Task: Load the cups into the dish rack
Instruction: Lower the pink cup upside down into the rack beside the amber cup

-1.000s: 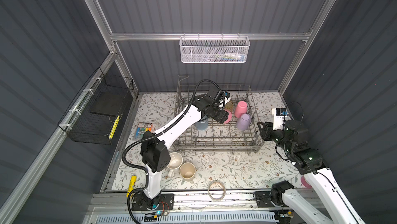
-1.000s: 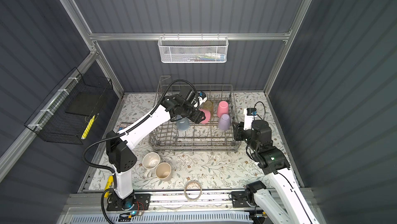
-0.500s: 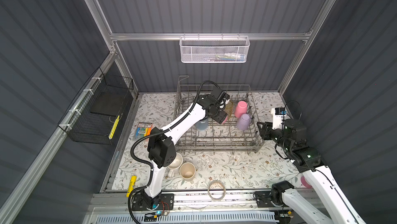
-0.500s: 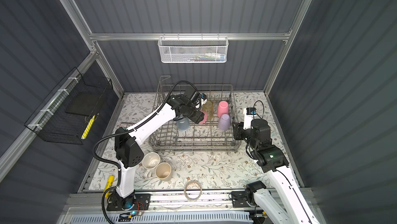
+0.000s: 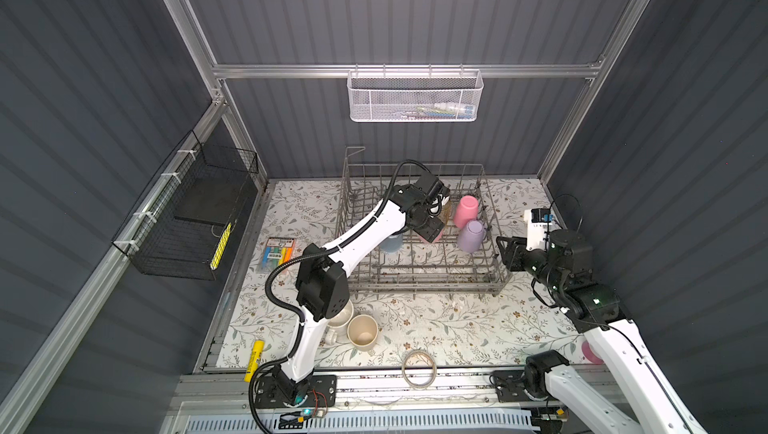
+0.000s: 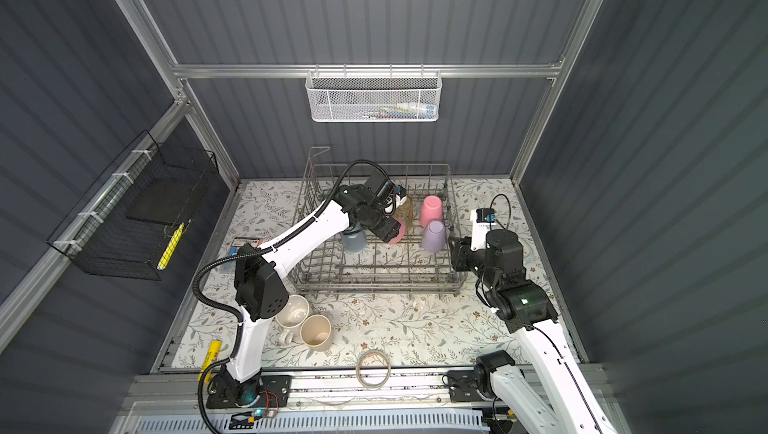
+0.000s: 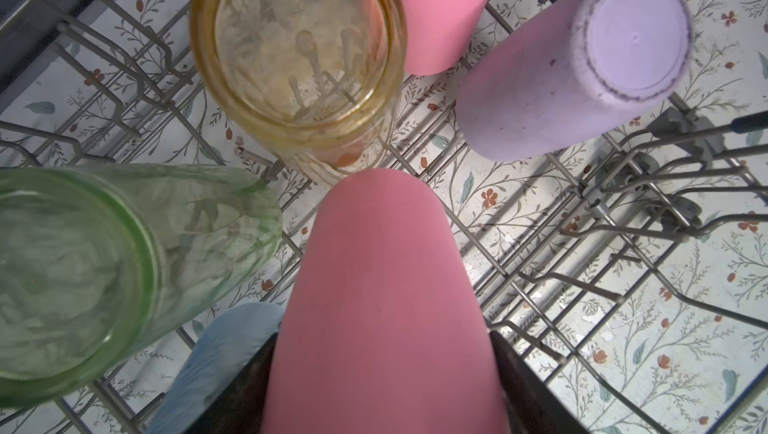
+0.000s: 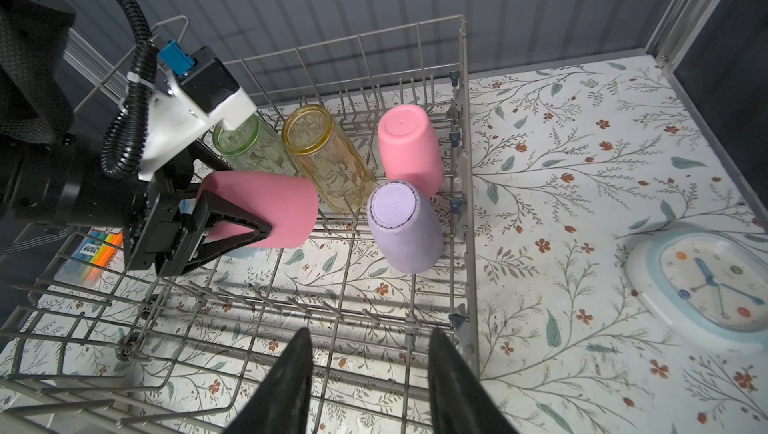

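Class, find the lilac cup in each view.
In a top view: lilac cup, right end of rack.
In a top view: same spot.
Left wrist: lilac cup near amber tumbler.
Right wrist: lilac cup near rack's side wall.
Shared landmark: upturned pink cup next to it.

Pink cup (image 7: 382, 278) in pincer (image 7: 384, 340), amber tumbler (image 7: 297, 45) just beyond

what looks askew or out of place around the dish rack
Nothing looks spilled or broken. The lilac cup and amber tumbler lean askew in the dish rack, and the left hand holds a pink cup on its side over the tines. A clock lies face up on the table beside the rack.
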`<action>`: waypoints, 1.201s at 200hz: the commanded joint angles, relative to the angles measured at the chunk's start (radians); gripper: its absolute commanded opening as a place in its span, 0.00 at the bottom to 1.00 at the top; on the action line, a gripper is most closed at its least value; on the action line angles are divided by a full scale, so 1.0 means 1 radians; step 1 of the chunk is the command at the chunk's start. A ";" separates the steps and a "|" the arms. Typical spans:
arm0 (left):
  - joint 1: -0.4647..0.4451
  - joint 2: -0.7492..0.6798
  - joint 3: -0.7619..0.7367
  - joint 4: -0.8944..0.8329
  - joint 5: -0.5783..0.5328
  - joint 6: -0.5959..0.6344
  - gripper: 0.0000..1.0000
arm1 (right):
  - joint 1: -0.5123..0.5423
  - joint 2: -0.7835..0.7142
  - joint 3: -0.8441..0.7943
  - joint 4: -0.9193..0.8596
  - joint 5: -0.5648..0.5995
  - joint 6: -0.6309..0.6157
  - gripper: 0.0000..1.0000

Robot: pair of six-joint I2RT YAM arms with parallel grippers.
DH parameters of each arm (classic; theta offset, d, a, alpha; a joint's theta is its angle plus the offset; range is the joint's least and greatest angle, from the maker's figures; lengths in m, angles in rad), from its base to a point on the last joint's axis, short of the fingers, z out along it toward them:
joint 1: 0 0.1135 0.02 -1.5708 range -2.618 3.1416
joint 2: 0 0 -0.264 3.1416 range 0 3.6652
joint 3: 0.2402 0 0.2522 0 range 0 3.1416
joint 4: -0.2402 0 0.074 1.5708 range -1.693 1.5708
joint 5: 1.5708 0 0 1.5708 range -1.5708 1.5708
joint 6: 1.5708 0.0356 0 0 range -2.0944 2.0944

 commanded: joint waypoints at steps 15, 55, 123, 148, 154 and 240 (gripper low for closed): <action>-0.007 0.039 0.059 -0.033 -0.026 0.019 0.54 | -0.008 0.000 -0.014 0.009 -0.016 0.001 0.47; -0.007 0.074 0.082 -0.039 -0.036 0.020 0.55 | -0.013 0.004 -0.015 0.010 -0.023 0.005 0.47; -0.014 0.110 0.090 -0.044 -0.081 0.019 0.58 | -0.019 0.016 -0.017 0.013 -0.038 0.007 0.48; -0.014 0.112 0.085 -0.038 -0.089 0.012 0.59 | -0.021 0.018 -0.017 0.013 -0.039 0.006 0.49; -0.016 0.113 0.084 -0.037 -0.093 0.011 0.59 | -0.022 0.019 -0.017 0.013 -0.039 0.006 0.49; -0.027 0.097 0.022 0.005 -0.124 0.033 0.63 | -0.027 0.022 -0.021 0.012 -0.045 0.009 0.50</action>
